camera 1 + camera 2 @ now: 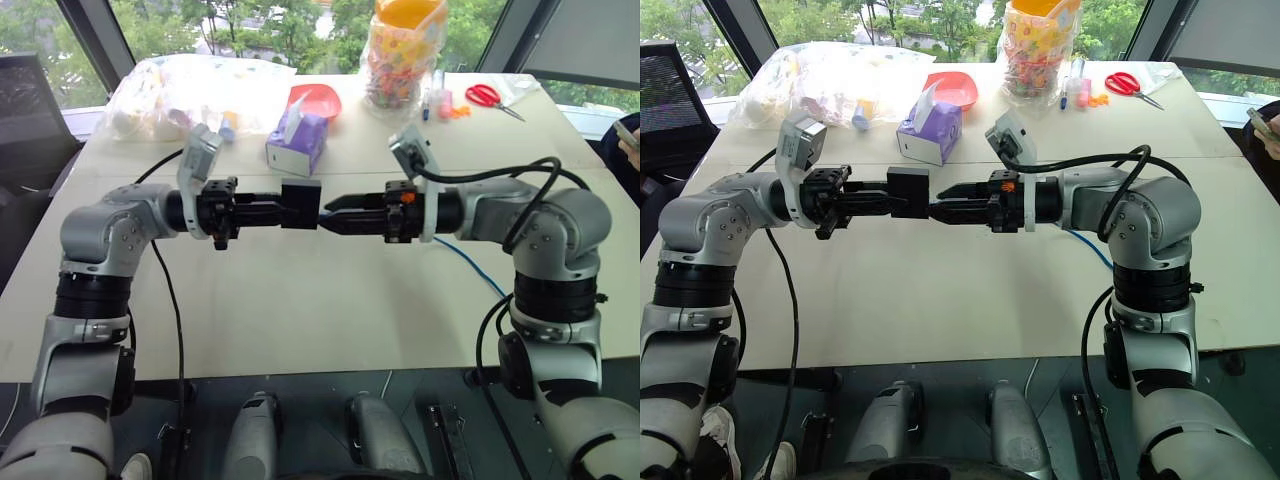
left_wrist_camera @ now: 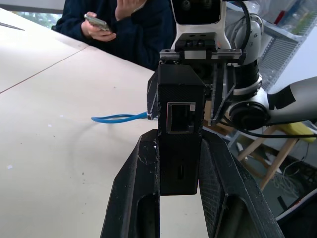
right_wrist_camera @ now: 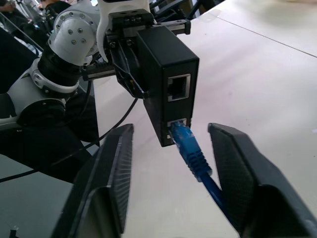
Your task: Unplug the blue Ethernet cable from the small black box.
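Note:
My left gripper point(image 1: 288, 208) is shut on the small black box point(image 1: 301, 204) and holds it in the air above the table, pointing across at my right gripper. The box point(image 3: 163, 64) shows two ports on the side facing my right gripper. The blue Ethernet cable point(image 3: 194, 156) is plugged into the lower port and trails away over the table point(image 1: 468, 262). My right gripper point(image 3: 171, 131) points at the box. Its fingers point(image 3: 115, 168) stand apart on either side of the blue plug without touching it. In the left wrist view the box point(image 2: 179, 148) sits between my left fingers point(image 2: 136, 173).
At the back of the white table point(image 1: 300, 310) stand a purple tissue box point(image 1: 297, 140), a red bowl point(image 1: 315, 100), a clear plastic bag point(image 1: 190, 90), a jar of colourful bits point(image 1: 405, 55) and red scissors point(image 1: 490, 97). A person holding a phone point(image 2: 99, 22) sits at the right edge.

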Robot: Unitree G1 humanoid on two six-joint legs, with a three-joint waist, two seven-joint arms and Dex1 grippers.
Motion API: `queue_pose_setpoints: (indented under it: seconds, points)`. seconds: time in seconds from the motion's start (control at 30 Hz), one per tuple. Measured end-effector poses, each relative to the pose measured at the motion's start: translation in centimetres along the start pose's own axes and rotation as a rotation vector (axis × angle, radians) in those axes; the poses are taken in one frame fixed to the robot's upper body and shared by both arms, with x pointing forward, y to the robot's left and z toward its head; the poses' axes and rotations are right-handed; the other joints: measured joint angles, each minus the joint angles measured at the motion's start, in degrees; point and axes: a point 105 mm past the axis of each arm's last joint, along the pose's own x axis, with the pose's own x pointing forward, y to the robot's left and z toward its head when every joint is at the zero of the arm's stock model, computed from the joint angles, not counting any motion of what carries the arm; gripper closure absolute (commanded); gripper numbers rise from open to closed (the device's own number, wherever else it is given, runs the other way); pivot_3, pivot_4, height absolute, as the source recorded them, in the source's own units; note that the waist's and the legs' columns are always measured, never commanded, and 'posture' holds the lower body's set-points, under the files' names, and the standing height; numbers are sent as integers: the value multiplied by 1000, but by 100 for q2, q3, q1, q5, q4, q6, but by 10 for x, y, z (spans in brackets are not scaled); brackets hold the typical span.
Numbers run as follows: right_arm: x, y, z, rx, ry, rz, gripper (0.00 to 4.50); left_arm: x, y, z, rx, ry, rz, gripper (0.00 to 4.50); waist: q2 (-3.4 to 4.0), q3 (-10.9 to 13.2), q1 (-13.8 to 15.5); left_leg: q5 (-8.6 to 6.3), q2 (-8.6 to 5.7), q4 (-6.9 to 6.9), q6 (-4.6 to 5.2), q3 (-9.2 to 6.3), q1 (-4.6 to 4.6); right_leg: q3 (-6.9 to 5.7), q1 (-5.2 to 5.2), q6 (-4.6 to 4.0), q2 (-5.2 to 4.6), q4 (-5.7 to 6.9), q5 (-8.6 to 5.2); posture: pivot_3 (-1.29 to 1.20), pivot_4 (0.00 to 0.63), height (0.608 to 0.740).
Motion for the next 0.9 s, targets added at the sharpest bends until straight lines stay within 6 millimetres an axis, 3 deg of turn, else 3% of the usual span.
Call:
queue_pose_setpoints:
  seconds: [0.4, 0.53, 0.9]
  points:
    - [0, -1, -1, -16, 16, -19, 2054, 1, 2, 0, -1, -4, 13, 4031, 0, 0, 0, 0, 0, 0, 0, 0, 0, 0, 0, 0, 0, 0, 0, 0, 150, 735]
    - [-1, -3, -2, -26, 22, -30, 3181, 1, 2, 0, -1, -6, 13, 4031, 0, 0, 0, 0, 0, 0, 0, 0, 0, 0, 0, 0, 0, 0, 0, 0, 150, 735]
    - [0, -4, -5, -43, 49, -43, 3181, 1, 2, 0, -1, -6, 14, 4031, 0, 0, 1, 0, 0, 1, 0, 0, 0, 0, 0, 0, 0, 0, 0, 0, 150, 735]
